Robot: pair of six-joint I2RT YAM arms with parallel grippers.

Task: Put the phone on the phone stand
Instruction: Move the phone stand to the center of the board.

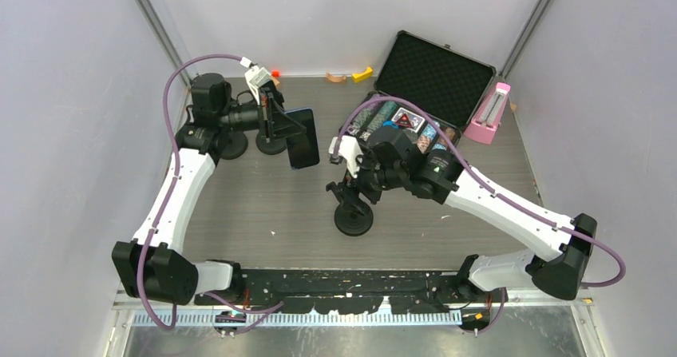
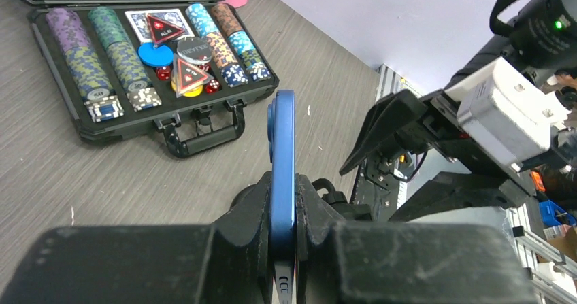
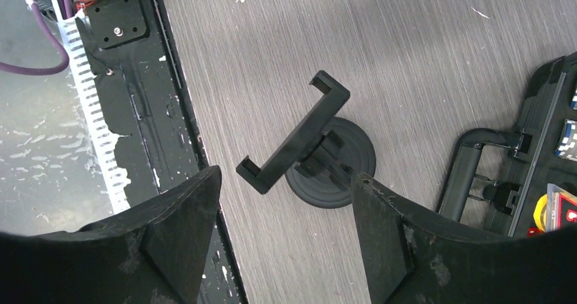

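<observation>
**Jaws clamped on phone at left, spread above stand at right**

Jaws of left gripper [image 2: 282, 246] pinched on both flat faces of slim blue hard-edged slab phone [image 2: 282, 147], gripped at one end, thin edge up, long axis running out ahead of the fingers; jaws of right gripper [image 3: 286, 181] spread wide, holding nothing, hung directly over black plastic phone stand [image 3: 320, 154] with round disc base and long clamp cradle hooked at both ends. Phone well apart from stand, up and to the left of it in the overhead view, seemingly off the tabletop; right arm nearer stand, left arm alone carrying phone. Likely crux: phone's long axis to be swung parallel to cradle bar, lying slantwise across the base, then seated between the two hooked ends. Rigid, smooth phone, liable to slip; matte stand, probably light and prone to tip unless steadied from above. Beyond stand: open black foam-lined case of poker chips [image 1: 415, 105] on grey wood-grain table [image 1: 263, 205].
</observation>
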